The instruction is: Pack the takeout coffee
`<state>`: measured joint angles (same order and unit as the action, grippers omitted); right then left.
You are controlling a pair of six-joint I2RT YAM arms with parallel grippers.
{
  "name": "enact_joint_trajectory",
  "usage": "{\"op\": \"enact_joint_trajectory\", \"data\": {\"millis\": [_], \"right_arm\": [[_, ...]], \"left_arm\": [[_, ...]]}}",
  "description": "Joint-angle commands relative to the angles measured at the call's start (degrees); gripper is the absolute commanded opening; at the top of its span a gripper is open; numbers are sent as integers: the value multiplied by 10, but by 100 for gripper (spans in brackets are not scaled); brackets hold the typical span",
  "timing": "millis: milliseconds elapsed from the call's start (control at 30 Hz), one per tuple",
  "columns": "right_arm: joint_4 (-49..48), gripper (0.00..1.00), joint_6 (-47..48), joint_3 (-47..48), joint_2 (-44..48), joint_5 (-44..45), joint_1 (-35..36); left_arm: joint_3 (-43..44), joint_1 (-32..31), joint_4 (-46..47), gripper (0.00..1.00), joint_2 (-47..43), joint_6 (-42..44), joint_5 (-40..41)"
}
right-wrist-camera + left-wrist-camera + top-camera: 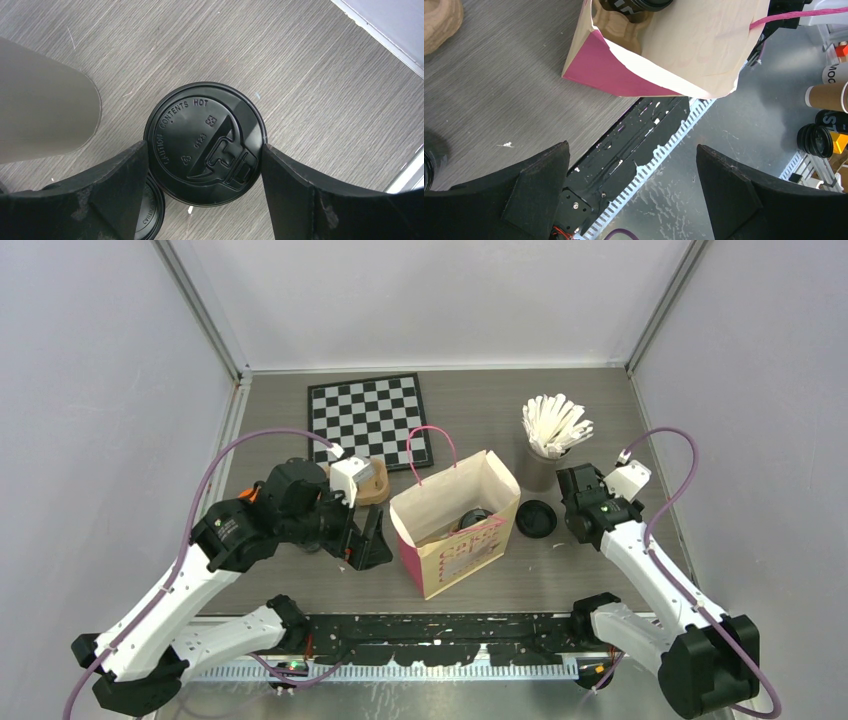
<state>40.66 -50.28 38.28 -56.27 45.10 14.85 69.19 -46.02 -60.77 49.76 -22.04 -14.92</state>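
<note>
A black cup stands inside the open paper bag at the table's middle; its side shows in the left wrist view beside brown pulp. My right gripper is to the right of the bag. In its wrist view it is shut on a flat black lid, fingertips against both rims. A second black lid lies partly under it, also seen from above. My left gripper is open and empty left of the bag. The second cup is hidden.
A grey cup of white sticks stands just behind the right gripper. A brown pulp tray lies behind the left wrist. A chessboard lies at the back. The table's front edge and black rail are close below the bag.
</note>
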Motion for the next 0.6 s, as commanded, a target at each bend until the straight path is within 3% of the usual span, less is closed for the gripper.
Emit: {"op": "enact_joint_trajectory", "data": {"millis": [0, 233, 567], "right_arm": [[-18, 72, -5, 6, 3, -1, -3], [-4, 68, 19, 10, 33, -22, -3], [119, 68, 93, 101, 64, -80, -3]], "left_arm": [[21, -2, -1, 100, -1, 9, 9], [23, -2, -27, 100, -4, 4, 57], [88, -1, -63, 98, 37, -61, 82]]}}
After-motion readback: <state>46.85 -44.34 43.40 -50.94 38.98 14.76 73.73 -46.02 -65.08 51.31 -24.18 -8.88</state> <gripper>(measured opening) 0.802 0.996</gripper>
